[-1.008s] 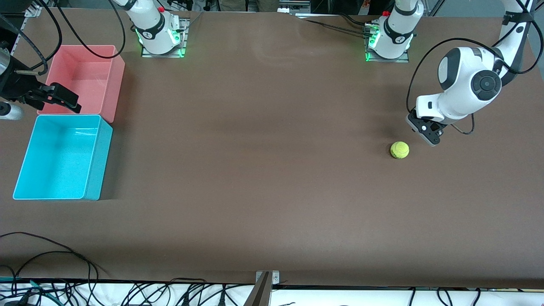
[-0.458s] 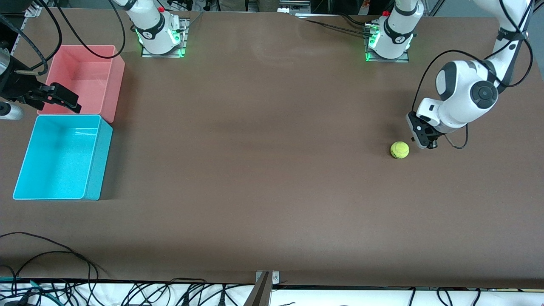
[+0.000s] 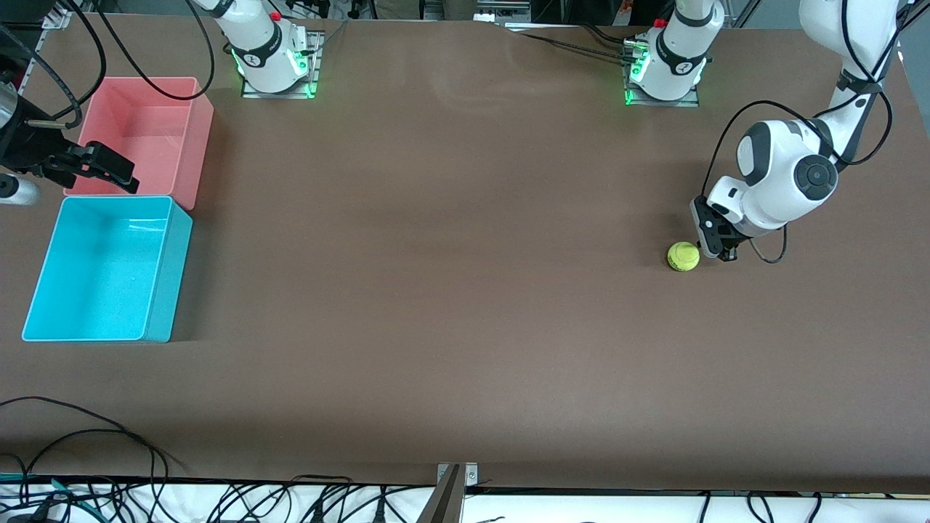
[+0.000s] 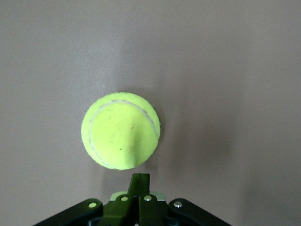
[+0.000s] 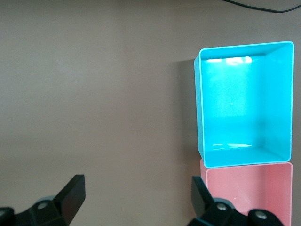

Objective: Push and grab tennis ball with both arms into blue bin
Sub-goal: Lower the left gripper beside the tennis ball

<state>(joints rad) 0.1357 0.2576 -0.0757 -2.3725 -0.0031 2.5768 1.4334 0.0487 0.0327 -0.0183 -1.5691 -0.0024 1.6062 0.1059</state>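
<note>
While the tennis ball (image 3: 684,256) sits on the bare brown bench (image 3: 450,290) toward the left arm's end, you have the left tool (image 3: 716,245) down just beside it, on the side away from the bins, with its fingers (image 4: 139,181) pressed together into a single blunt tip; the left wrist view shows that tip right at the ball's edge, though you cannot tell from it whether they touch yet. That puts you at the push step, barely begun: the ball is well apart from the blue bin (image 3: 35,305), which stands empty at the right arm's end of the bench, nearer the front camera than the pink bin (image 3: 202,131) that it sits against. Your right tool (image 3: 109,171) waits with its fingers spread wide and nothing between them, hanging over the seam where the two bins meet. Next, you likely need a level sweep from the left arm, low against the ball's middle and aimed toward the right arm's end, so the ball rolls within the other arm's reach. Keep the closed tip centred on the ball, since an off-centre nudge would probably send it curving away, and the right tool must come off the bins to meet it.
</note>
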